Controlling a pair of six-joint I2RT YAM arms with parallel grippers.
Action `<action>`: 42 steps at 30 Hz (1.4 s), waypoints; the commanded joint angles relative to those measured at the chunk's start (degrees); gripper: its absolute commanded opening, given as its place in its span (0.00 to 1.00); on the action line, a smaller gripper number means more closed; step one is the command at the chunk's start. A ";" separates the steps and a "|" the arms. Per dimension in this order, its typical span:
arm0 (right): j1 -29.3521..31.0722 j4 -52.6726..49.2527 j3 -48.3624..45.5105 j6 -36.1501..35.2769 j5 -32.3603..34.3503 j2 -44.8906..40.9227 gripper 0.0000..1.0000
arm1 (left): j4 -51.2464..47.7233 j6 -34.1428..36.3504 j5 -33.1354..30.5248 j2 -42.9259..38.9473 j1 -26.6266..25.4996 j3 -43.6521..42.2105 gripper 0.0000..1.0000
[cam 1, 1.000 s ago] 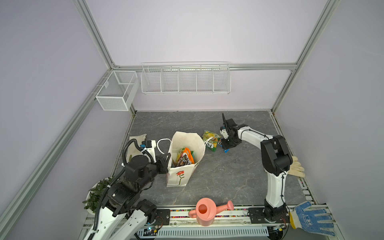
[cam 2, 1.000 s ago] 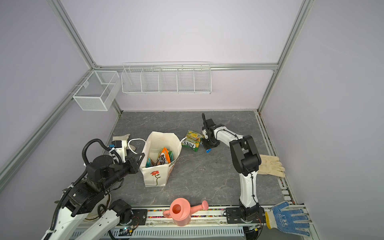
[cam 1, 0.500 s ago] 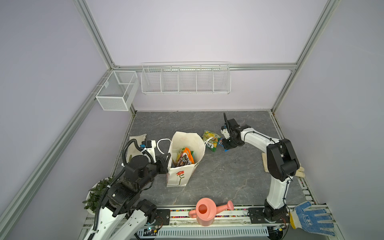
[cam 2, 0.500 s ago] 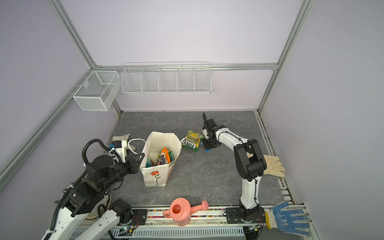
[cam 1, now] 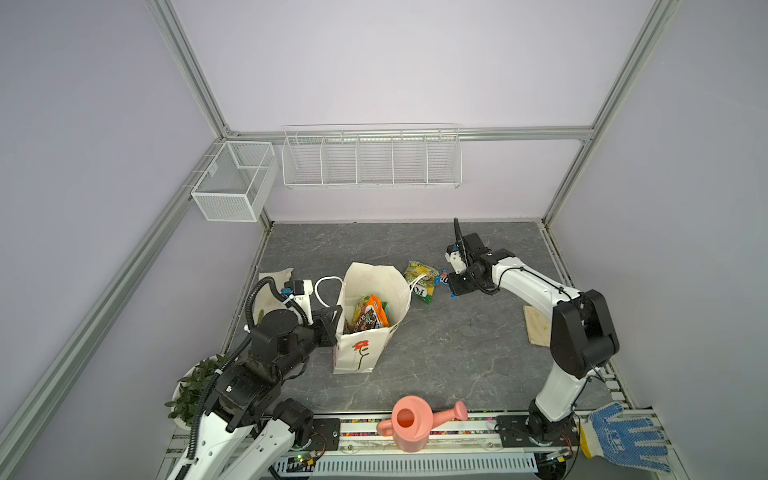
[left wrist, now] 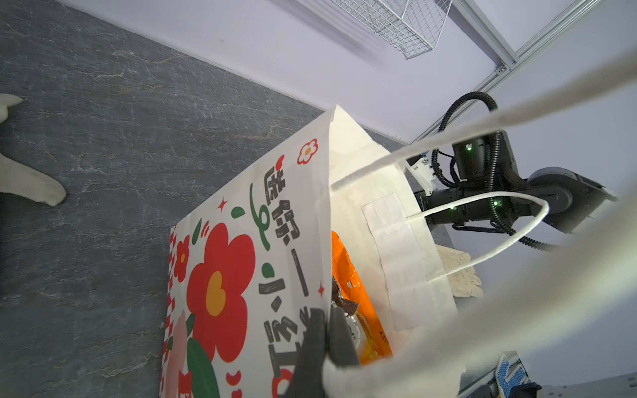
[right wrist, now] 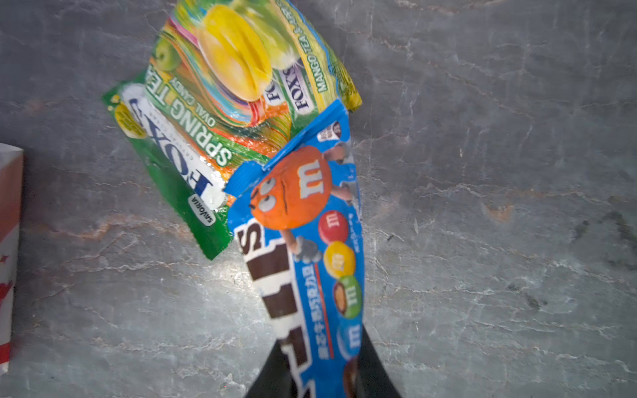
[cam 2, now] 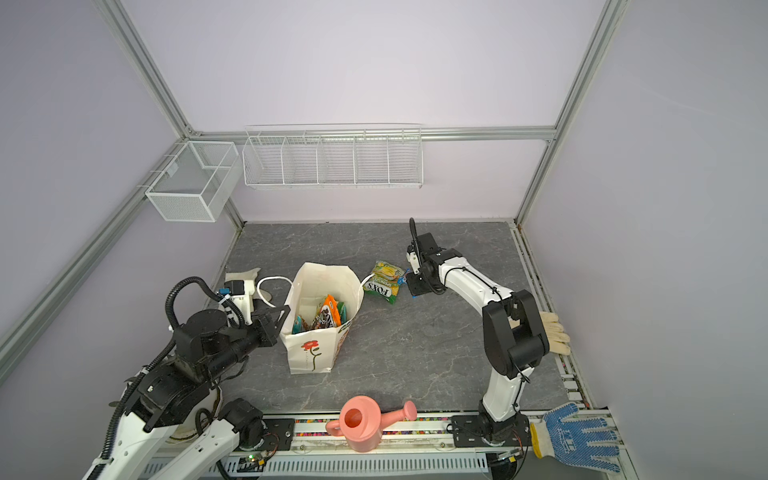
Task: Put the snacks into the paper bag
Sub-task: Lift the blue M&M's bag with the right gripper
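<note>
snacks [cam 2: 328, 313]: several down inside the paper bag [cam 2: 309, 353], an orange packet [left wrist: 348, 275] topmost, just past the left hand's fingertips. two not yet in, both at the right hand.

left hand [left wrist: 325, 344]: pinched together on the bag's rim, one finger outside on the printed face, one inside. likely reason: props the mouth wide and steadies a tall, light bag against tipping under a dropped packet. cord handle [left wrist: 517, 113]: loose, strung past the fingers.

right hand [right wrist: 324, 372]: clamped on one end of the blue m&m's pack [right wrist: 310, 258], a dark finger on each flat face. grips the end rather than the middle, probably for want of any other edge to bite on a thin flat pack. far end of the pack, ahead of the fingertips: across the green-yellow fox's bag [right wrist: 206, 120]; touching or raised just above, cannot tell.

paper bag from the right hand: well apart, off to the side across the worktop [right wrist: 482, 206]. calls next for a lift, a carry over the rim opposite the left hand, and a release above the packets inside. risk: a slip of glossy film out of an end pinch, or the fox's bag dragged along.
</note>
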 commanded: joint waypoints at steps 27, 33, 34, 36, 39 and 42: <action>5.42 -1.95 -0.16 0.78 -8.10 -20.62 0.21 | 3.59 -0.94 0.05 0.04 -0.09 -0.38 0.00; 6.71 -2.48 0.97 1.20 -8.34 -24.48 0.21 | 3.87 -1.11 0.21 0.13 -0.07 -0.46 0.00; 6.86 -2.36 1.05 1.36 -8.74 -25.05 0.21 | 3.86 -1.13 0.24 0.08 -0.08 -0.40 0.00; 7.09 -2.03 1.09 1.48 -9.61 -26.07 0.21 | 3.80 -1.19 0.24 0.05 -0.07 -0.46 0.00; 7.67 -1.91 1.46 1.79 -10.09 -27.24 0.21 | 3.87 -1.20 0.22 0.04 -0.07 -0.46 0.00; 8.21 -1.84 1.85 1.82 -10.69 -28.26 0.21 | 3.85 -1.31 0.20 0.09 -0.07 -0.39 0.00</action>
